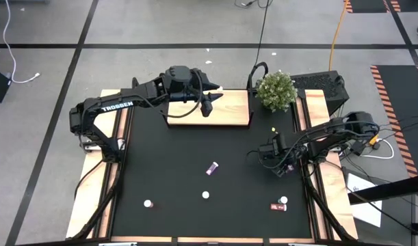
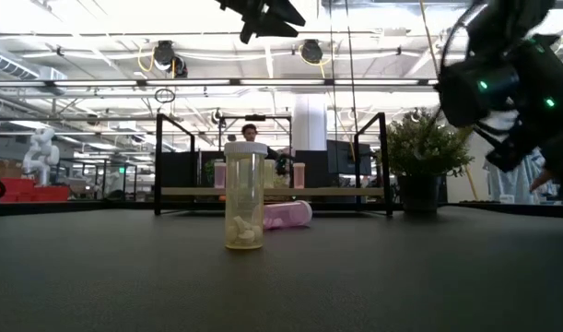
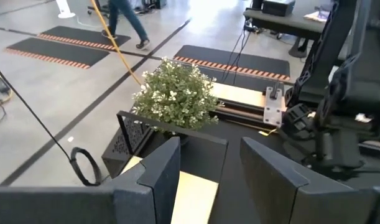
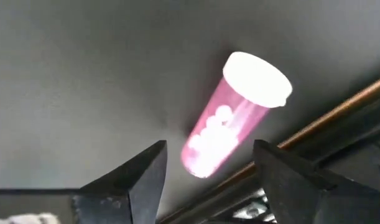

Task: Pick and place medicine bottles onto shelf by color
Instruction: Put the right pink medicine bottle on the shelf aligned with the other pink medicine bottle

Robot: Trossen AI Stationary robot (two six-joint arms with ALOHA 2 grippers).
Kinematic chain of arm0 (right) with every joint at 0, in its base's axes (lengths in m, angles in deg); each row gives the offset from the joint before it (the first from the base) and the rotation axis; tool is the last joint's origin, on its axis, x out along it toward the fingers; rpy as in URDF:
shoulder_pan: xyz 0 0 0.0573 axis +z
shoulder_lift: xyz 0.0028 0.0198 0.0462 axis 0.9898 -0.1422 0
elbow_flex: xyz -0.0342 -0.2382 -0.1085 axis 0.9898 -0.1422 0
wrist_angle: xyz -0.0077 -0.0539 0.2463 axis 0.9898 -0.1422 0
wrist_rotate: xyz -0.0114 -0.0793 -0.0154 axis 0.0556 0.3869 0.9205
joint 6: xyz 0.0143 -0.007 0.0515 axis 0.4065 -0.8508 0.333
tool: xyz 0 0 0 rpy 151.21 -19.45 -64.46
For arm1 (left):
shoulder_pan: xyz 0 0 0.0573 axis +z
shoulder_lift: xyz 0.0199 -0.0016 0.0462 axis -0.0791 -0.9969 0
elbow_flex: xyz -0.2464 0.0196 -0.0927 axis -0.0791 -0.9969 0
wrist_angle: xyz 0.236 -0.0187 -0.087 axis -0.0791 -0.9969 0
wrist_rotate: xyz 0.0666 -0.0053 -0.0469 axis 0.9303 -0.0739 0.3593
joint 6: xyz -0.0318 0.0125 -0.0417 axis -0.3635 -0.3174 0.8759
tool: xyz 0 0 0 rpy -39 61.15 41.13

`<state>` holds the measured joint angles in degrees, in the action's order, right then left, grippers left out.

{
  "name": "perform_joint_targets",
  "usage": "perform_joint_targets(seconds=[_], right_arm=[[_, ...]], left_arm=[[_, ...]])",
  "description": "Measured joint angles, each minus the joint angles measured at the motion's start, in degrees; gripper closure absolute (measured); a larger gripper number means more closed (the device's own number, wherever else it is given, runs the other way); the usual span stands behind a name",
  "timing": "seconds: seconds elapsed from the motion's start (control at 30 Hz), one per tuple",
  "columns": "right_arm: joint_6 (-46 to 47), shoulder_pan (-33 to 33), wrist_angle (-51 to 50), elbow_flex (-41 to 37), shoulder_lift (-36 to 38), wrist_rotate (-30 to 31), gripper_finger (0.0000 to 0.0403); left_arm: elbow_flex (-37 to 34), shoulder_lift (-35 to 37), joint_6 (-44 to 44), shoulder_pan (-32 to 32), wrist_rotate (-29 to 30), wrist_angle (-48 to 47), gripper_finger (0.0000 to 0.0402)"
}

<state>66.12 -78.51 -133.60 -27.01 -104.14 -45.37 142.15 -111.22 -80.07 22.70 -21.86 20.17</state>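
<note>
Presently right gripper (image 4: pixel 205 180) sits low by the table's right edge, jaws apart, empty, straddling a pink bottle (image 4: pixel 230 121) lying on its side on the black tabletop (image 4: pixel 84 74). Bottle looks light, rigid, smooth plastic with loose pills inside; likely to roll. Best grip, I judge: across the body, mid-length, below the white cap (image 4: pixel 258 79). Left gripper (image 3: pixel 208 180) hangs over the shelf (image 1: pixel 232 109) at the far edge, fingers parted, nothing between them. Other bottles are scattered nearer the front.
</note>
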Motion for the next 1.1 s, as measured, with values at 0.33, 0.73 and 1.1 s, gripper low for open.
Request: perform_joint_targets(seconds=[0.33,0.73,1.1], right_arm=[[-1.0,0.0,4.4,-3.7,0.1,-1.8,0.0222],[-0.5,0.5,7.0,-3.8,7.8,4.4,0.0302],[-11.0,3.2,21.0,-3.2,24.5,14.4,0.0302]], left_arm=[[0.0,0.0,1.4,-2.3,6.6,0.1,0.0234],[0.0,0.0,8.1,-3.5,13.7,-2.7,0.0234],[0.1,-0.3,6.7,-3.0,1.5,-6.3,0.0234]])
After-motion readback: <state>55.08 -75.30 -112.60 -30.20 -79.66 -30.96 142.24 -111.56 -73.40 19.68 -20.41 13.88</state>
